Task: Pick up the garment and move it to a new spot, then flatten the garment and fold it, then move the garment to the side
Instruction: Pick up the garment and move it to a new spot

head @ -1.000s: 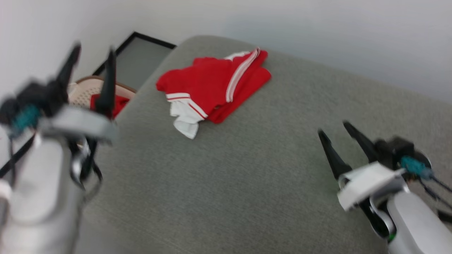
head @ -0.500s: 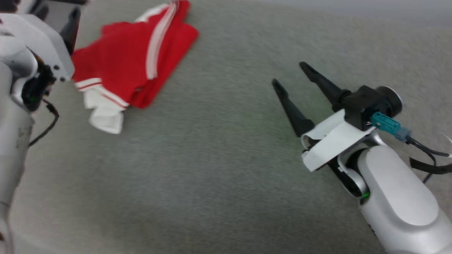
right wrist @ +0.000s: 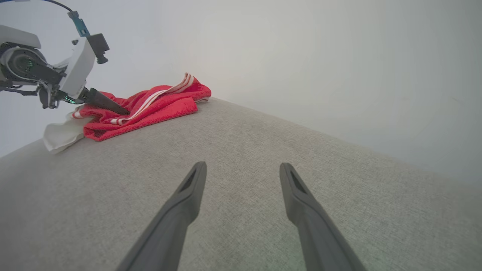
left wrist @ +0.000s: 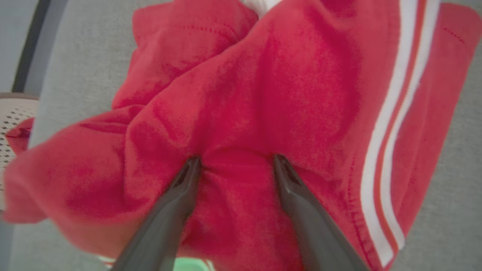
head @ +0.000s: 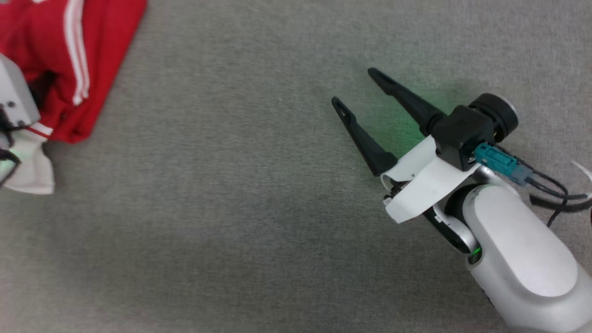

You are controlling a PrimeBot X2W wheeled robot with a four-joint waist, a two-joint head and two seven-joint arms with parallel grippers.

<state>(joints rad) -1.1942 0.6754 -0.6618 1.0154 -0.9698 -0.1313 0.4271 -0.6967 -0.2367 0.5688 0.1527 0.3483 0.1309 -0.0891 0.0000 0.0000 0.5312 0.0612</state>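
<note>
My left gripper [left wrist: 235,162] has just come down on the garment [left wrist: 241,113] at the cushion's [head: 231,185] far edge, fingers apart, tips pressing in. Pinch next, I reckon. My right gripper [head: 352,85] waits mid-cushion, fingers apart.

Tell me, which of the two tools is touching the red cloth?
The left tool, open and pressed into the red garment; the right tool is over bare grey surface, well apart from it.

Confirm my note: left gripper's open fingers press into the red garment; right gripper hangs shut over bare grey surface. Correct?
Not shut: the right gripper is open, fingers spread, as the right wrist view shows. The left gripper does press open into the garment.
</note>
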